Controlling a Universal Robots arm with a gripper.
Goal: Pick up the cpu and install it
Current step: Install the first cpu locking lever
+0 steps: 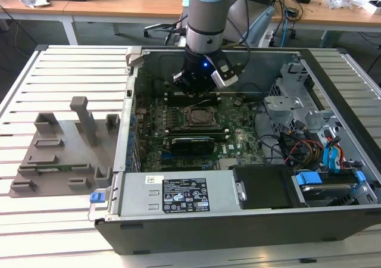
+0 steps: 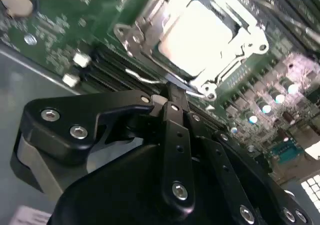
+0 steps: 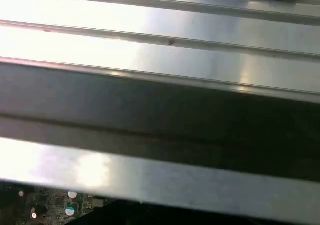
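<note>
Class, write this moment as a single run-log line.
gripper: above socket edge | cpu: seated in socket, silver top showing | socket frame: around cpu | case: open

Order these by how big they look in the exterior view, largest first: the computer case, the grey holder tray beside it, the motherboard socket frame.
1. Computer case, by far the largest.
2. Grey holder tray, on the exterior view's left.
3. Motherboard socket frame, the smallest; it lies farther from the camera, but the difference is too large for that to change the order.

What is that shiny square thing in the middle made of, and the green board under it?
The cpu looks like metal on top: pale silver, smooth, glaring brightly under the light. The green board looks like hard laminate with a matte green coating, dotted with tiny soldered parts; its core material cannot be told.
</note>
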